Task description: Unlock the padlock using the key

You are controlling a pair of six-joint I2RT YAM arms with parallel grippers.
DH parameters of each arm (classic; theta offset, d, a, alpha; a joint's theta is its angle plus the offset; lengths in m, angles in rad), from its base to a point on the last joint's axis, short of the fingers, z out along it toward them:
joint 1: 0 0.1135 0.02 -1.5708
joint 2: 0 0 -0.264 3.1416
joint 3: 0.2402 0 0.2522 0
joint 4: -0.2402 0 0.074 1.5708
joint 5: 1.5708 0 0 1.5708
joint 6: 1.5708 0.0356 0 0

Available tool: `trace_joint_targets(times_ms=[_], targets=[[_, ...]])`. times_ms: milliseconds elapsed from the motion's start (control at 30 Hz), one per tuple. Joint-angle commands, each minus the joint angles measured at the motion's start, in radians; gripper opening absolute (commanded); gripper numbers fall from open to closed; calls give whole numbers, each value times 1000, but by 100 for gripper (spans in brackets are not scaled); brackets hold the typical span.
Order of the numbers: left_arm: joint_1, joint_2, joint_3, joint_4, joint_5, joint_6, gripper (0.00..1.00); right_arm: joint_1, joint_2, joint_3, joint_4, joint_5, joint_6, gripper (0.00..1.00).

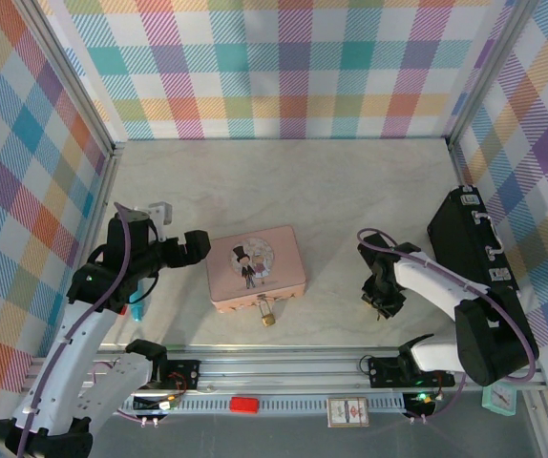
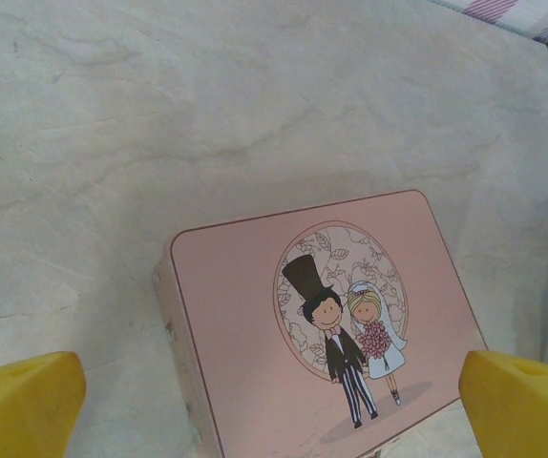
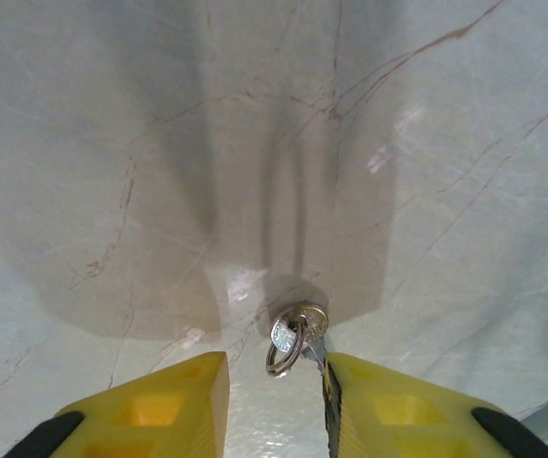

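Observation:
The key (image 3: 298, 334) lies on the marble table on a small ring with round metal tags. My right gripper (image 3: 274, 401) points down over it, jaws narrowed but still apart. The key's blade rests against the right yellow finger (image 3: 389, 405), and the left finger (image 3: 159, 405) stands clear of it. From above, the right gripper (image 1: 384, 303) sits right of the pink tin (image 1: 255, 267). The brass padlock (image 1: 268, 320) hangs from the clasp on the tin's near side. My left gripper (image 1: 190, 248) is wide open at the tin's left edge, and its yellow fingertips (image 2: 26, 401) hold nothing.
A black case (image 1: 470, 243) leans against the right wall behind the right arm. The plaid walls close in the table at the back and sides. On the near rail lie a red block (image 1: 244, 405) and a small card (image 1: 347, 412).

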Motion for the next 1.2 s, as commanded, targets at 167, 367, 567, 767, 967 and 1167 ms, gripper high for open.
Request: trace_joint_targets(times_ms=[167, 367, 567, 767, 967, 1167], targets=[[-10, -10, -2, -15, -19, 14, 100, 6, 18, -11, -9, 41, 14, 30], [-10, -11, -1, -15, -25, 14, 100, 6, 35, -17, 5, 48, 9, 27], [-10, -9, -1, -20, -34, 14, 100, 5, 43, -32, 24, 58, -2, 20], [-10, -6, -1, -19, -41, 13, 100, 6, 42, -38, 34, 58, -11, 11], [-10, 8, -1, -17, -45, 13, 100, 6, -3, -21, 36, 51, -29, 4], [-10, 32, -3, -11, -36, 10, 100, 6, -108, -8, 96, -9, -56, 0]])
